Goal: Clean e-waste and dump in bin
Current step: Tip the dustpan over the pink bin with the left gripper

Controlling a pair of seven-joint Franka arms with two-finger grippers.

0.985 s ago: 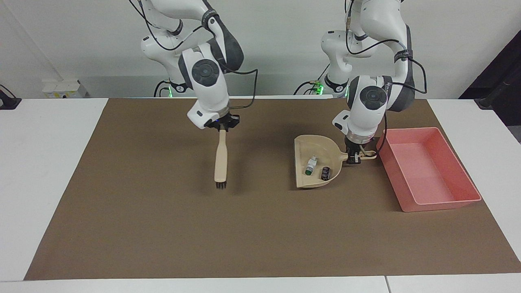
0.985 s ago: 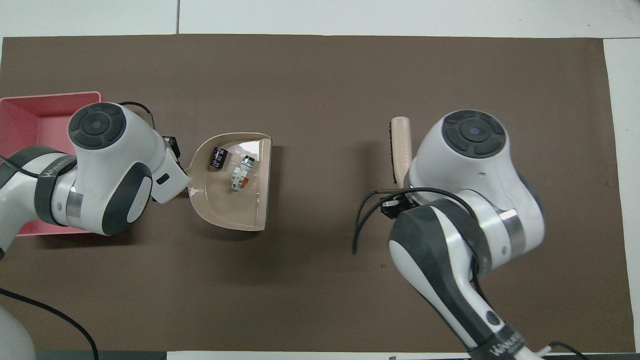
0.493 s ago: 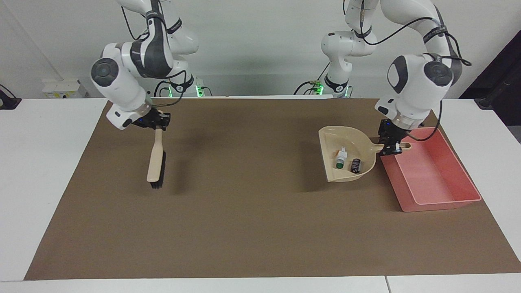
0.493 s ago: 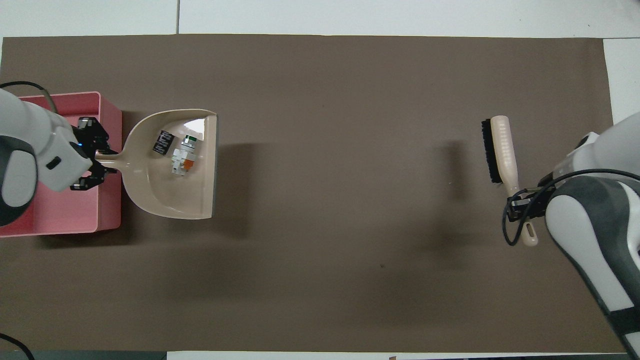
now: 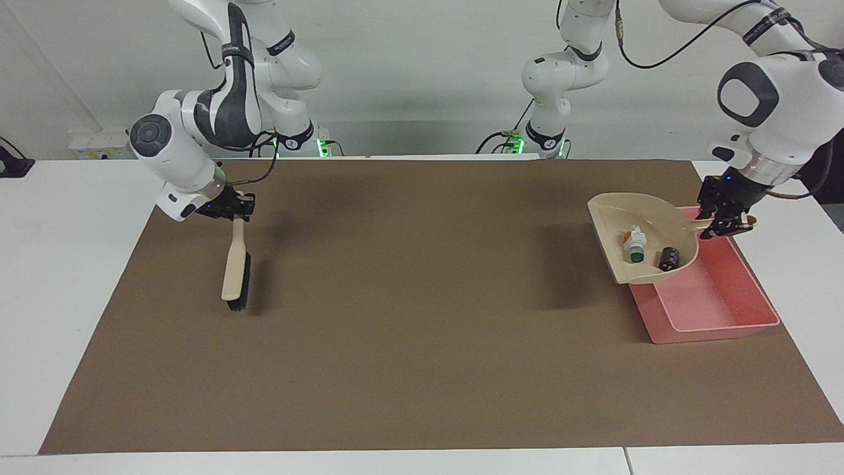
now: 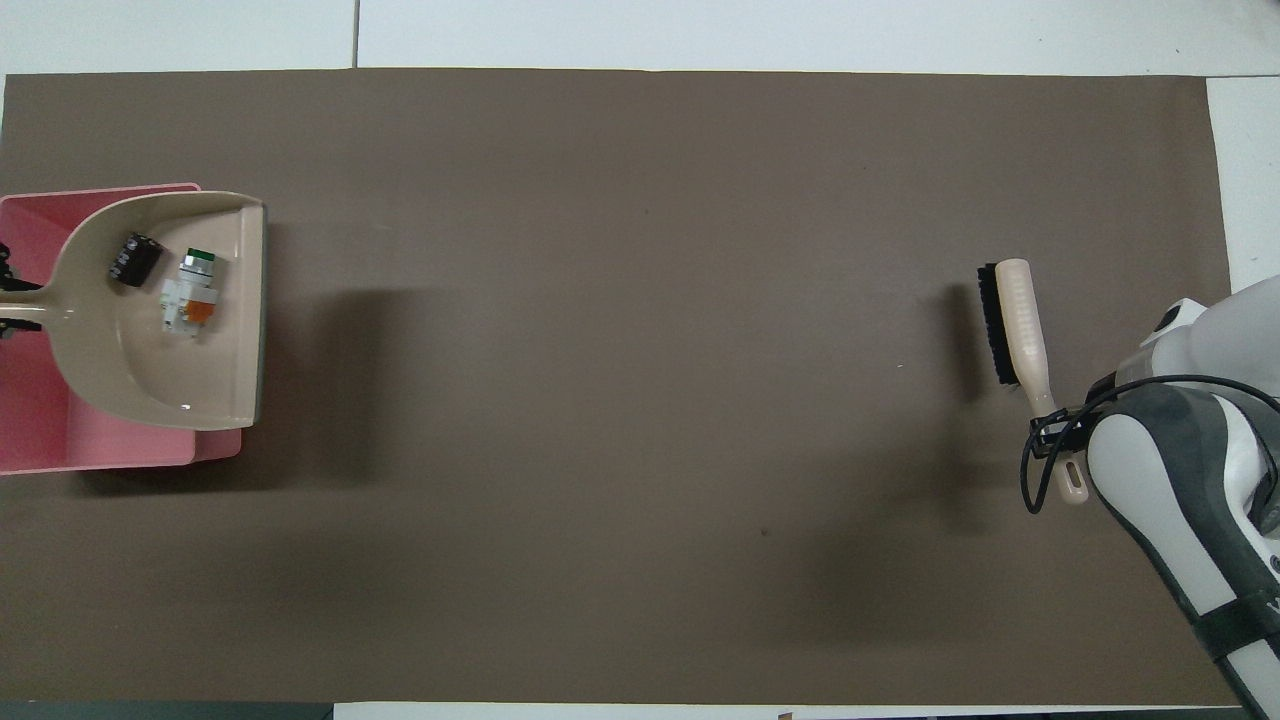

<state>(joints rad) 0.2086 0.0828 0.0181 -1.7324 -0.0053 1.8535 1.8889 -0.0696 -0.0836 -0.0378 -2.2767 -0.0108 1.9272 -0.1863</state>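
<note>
The beige dustpan is held up in the air over the pink bin, roughly level. The e-waste lies in the pan: a white bit with green marks and a dark cylinder. My left gripper is shut on the dustpan's handle, above the bin. In the overhead view the dustpan covers much of the bin, with the white bit and the cylinder inside. My right gripper is shut on the handle of a beige brush.
A brown mat covers the table. The brush hangs low over the mat at the right arm's end, bristle end pointing away from the robots. White table shows past the mat's edges.
My left gripper has lifted the dustpan and carried it toward the left arm's end, from beside the bin to over it. My right gripper has carried the brush toward the right arm's end.
</note>
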